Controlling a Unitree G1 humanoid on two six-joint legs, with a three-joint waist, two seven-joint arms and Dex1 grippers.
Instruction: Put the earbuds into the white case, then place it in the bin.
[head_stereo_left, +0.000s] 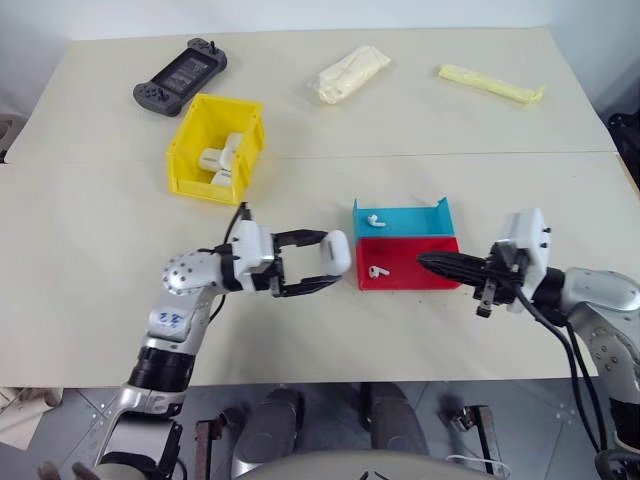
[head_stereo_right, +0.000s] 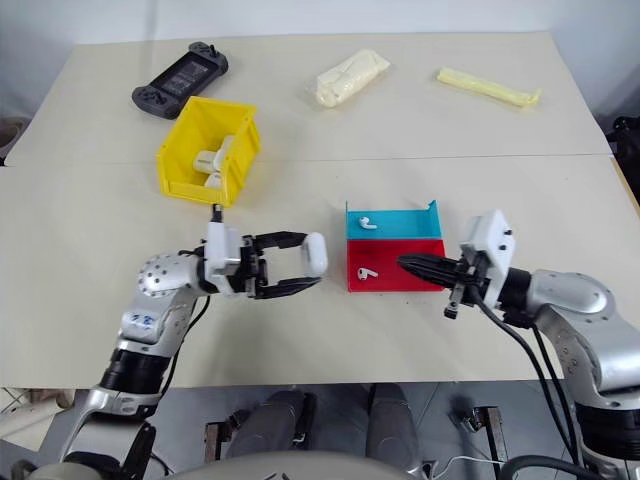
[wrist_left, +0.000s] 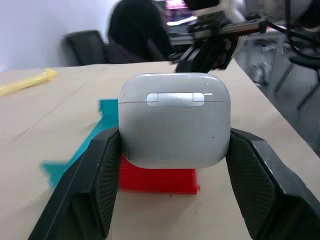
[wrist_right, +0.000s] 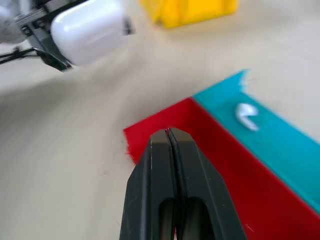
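Note:
My left gripper (head_stereo_left: 330, 258) is shut on the white case (head_stereo_left: 337, 252), gripping it from both sides just above the table, left of the trays. The case's lid (wrist_left: 174, 85) is closed. One earbud (head_stereo_left: 375, 220) lies in the cyan tray (head_stereo_left: 420, 220), another earbud (head_stereo_left: 377, 270) in the red tray (head_stereo_left: 400, 280). My right gripper (head_stereo_left: 422, 262) is shut with nothing in it, its tip over the red tray's right part. The yellow bin (head_stereo_left: 190, 135) stands at the back left and holds several white cases (head_stereo_left: 222, 160).
A black game controller (head_stereo_left: 180, 75) lies behind the bin. A cream bag (head_stereo_left: 352, 72) and a long yellow packet (head_stereo_left: 490, 84) rest at the far side of the table. The table's front edge (head_stereo_left: 320, 378) runs just below both arms.

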